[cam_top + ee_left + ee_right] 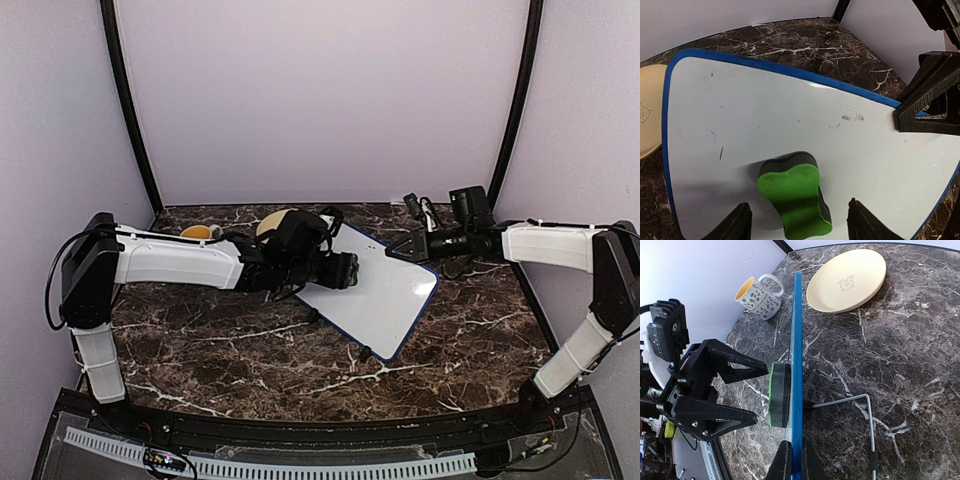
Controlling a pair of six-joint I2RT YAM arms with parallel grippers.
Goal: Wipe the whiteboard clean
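The whiteboard [385,290] stands tilted on its wire stand [867,412] mid-table; in the left wrist view [790,115] it bears faint dark marks [852,118], and it shows edge-on in the right wrist view [797,340]. A green and black eraser [795,192] rests flat against the board face and also shows in the right wrist view [780,395]. My left gripper [799,207] is open, fingers either side of the eraser without touching it. My right gripper [796,447] is shut on the board's blue edge [400,250].
A round yellow plate [272,222] lies behind the left arm; it also shows in the right wrist view [847,280]. A patterned mug [760,297] with a yellow inside stands at the back left. Purple walls close in the back and sides.
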